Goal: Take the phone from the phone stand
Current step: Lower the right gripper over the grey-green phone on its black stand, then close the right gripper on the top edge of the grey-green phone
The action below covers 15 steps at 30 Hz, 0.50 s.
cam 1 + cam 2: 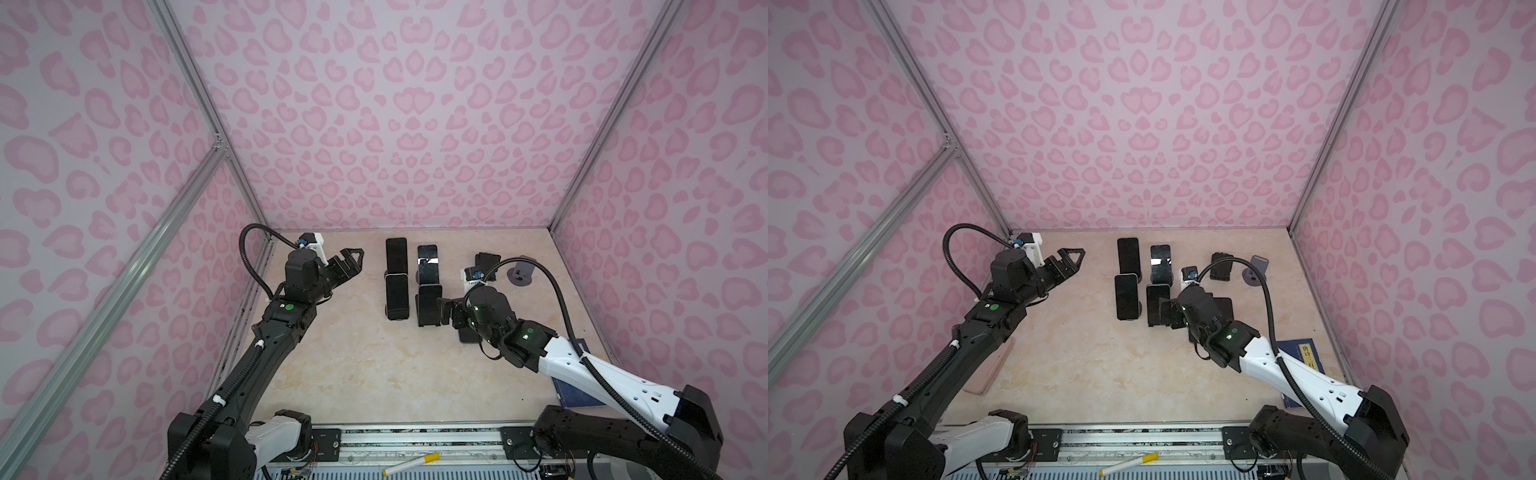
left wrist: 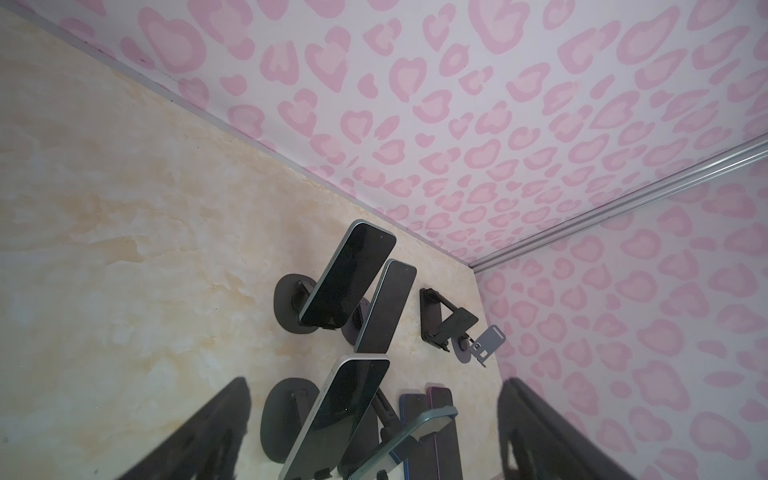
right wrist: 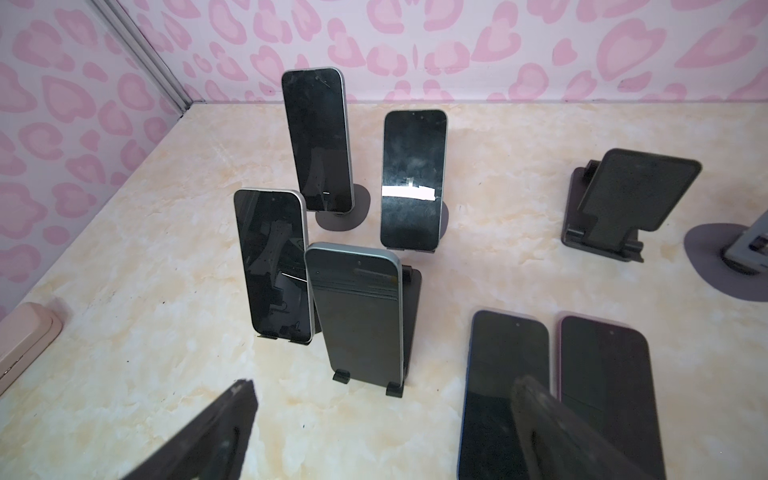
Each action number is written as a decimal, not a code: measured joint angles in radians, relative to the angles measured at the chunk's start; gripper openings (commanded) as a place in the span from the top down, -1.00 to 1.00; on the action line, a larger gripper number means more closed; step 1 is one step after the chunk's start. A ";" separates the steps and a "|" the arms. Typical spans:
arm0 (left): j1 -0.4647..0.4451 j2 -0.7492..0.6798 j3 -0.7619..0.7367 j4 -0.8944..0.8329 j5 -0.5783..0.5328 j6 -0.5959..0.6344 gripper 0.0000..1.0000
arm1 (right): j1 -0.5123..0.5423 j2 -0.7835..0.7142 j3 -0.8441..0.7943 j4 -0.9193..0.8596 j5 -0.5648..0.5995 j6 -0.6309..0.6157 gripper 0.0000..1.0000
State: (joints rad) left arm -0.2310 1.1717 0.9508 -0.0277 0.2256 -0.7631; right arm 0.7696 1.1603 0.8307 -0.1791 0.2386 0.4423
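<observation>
**Bench** [image 1: 353, 374]: crowded in its far half. Four phones stand propped on stands in a tight two-by-two block, and two more phones lie flat just to the right of it.

**Right arm** [image 1: 582, 374]: reaches in low from the right, wrist just beside the near-right phone of the block. Its body and cable hang over the flat phones [image 3: 507, 374]. Any sideways sweep could drag them across the bench.

**Left arm** [image 1: 270, 340]: off to the left, well apart from the block. The left fingers [image 2: 199, 432] are spread wide with nothing between them. No hazard is seen unless this arm moves in while the other works.

**Task item:** judged to be the teal-edged phone [image 3: 357, 316], as it is nearest the right arm. It leans back on a black folding stand, its lower edge seated behind the stand's two small lips [image 3: 392, 390]. It has not been removed.

**Right fingers** [image 3: 199, 436]: wide apart and empty, with the phone ahead of the gap.

**Likely faults:**
1. The white-edged phone [image 3: 270, 266] stands just beside the target. A finger passing on that side could topple it, stand included.
2. A forward pull instead of a lift would catch the lower edge on the lips and drag or tip the stand.
3. The glass looks slick. A shallow pinch could slip and drop the phone onto those lying flat.
</observation>
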 measured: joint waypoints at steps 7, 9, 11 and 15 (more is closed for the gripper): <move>0.003 0.001 -0.003 0.000 0.017 -0.023 -0.92 | 0.000 0.124 0.063 0.008 0.003 0.029 -0.97; 0.006 0.001 -0.004 0.000 0.024 -0.029 -0.92 | 0.001 0.167 0.082 0.023 0.013 0.029 -0.96; 0.008 0.000 -0.004 0.001 0.038 -0.036 -0.92 | 0.002 0.197 0.096 0.036 0.023 0.029 -0.97; 0.009 -0.003 -0.006 0.008 0.060 -0.047 -0.92 | 0.005 0.244 0.118 0.072 0.021 0.010 -0.97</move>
State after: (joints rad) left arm -0.2222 1.1683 0.9451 -0.0200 0.2855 -0.8097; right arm 0.7742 1.4044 0.9489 -0.1070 0.2600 0.4526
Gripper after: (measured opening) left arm 0.961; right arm 0.985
